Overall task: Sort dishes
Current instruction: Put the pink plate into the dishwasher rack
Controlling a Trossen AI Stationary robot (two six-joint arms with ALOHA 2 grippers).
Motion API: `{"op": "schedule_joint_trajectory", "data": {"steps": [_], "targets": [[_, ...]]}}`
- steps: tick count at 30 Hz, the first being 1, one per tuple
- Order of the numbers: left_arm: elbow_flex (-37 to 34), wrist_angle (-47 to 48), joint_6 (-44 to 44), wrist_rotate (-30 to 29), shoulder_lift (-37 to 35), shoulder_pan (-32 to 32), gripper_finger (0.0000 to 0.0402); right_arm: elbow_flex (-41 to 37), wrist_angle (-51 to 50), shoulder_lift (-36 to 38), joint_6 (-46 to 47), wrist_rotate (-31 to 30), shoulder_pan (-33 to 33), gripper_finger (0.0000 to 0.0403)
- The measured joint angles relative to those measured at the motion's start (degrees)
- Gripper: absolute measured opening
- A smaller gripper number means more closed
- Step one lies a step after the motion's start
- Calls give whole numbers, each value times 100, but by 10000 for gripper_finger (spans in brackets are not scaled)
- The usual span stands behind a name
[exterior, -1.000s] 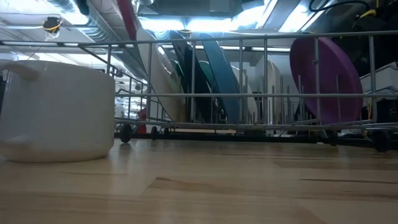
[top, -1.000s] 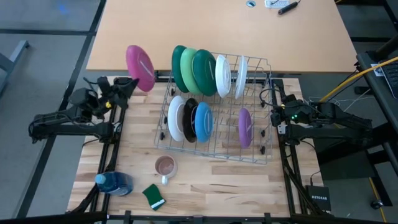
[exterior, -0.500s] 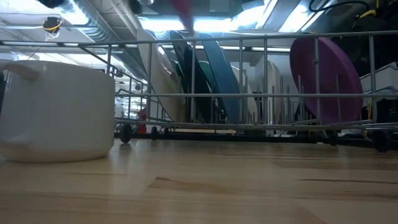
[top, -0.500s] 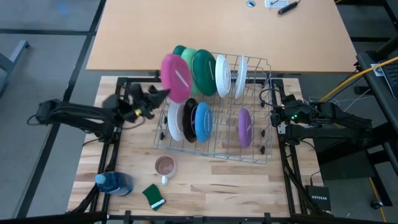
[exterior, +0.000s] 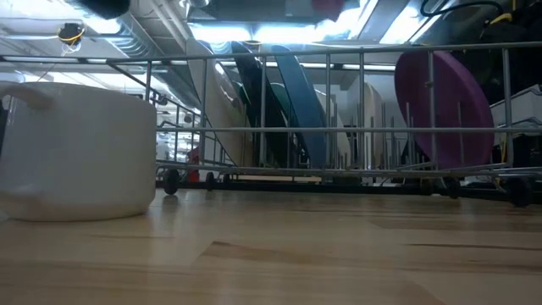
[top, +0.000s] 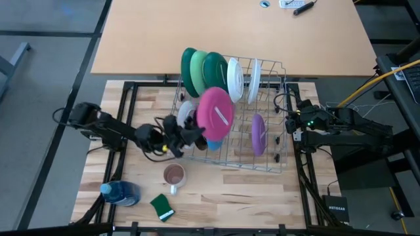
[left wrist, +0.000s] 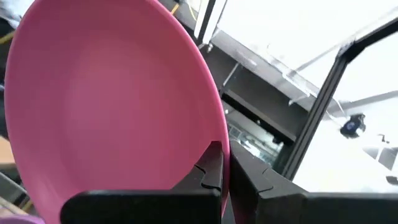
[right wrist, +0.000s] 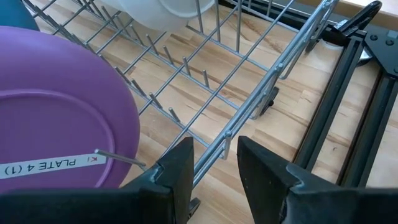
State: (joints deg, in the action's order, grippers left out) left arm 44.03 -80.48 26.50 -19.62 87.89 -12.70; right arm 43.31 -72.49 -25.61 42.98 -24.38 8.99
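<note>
Your left gripper [top: 190, 133] is clamped on the rim of the pink plate [top: 215, 113], holding it on edge above the front row of the wire rack [top: 279, 164]. The open slots sit to its right, between the blue plate [top: 214, 140] and the purple plate [top: 258, 134]. Your right gripper [top: 293, 122] waits parted at the rack's right side, holding nothing.

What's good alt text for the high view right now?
Seen from above, the left gripper holds a pink plate by its edge over the front row of a wire dish rack on a wooden table. Green, white, blue and purple plates stand in the rack. The right gripper waits at the rack's right side, jaws open.
</note>
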Motion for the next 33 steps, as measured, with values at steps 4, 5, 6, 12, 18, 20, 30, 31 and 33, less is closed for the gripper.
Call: {"op": "schedule_joint_trajectory", "data": {"steps": [4, 5, 6, 12, 18, 20, 30, 31, 33], "targets": [[662, 89, -102, -33, 566, -163, 0, 0, 49, 0, 0, 0, 0, 127], [835, 129, -99, -107, 692, -202, 0, 0, 50, -2, 0, 0, 0, 127], [996, 221, -89, -193, 812, -240, 0, 0, 50, 0, 0, 0, 0, 127], [1747, 1209, 453, -1438, 1346, -470, 0, 0, 43, 0, 0, 0, 2, 127], [2048, 2117, 1219, -2156, 1411, -561, 0, 0, 40, -1, -2, -1, 0, 127], [2152, 2339, 1392, -2271, 1413, -561, 0, 0, 40, -2, -2, -2, 1, 127], [2729, 3489, 1849, -2271, 1688, -373, 0, 0, 40, -1, -2, -53, 0, 127], [2736, 3577, 1854, -2269, 1688, -350, 0, 0, 41, -1, -4, -55, 1, 127], [2735, 3666, 1875, -2257, 1690, -305, 0, 0, 41, -2, -33, -55, 1, 127]]}}
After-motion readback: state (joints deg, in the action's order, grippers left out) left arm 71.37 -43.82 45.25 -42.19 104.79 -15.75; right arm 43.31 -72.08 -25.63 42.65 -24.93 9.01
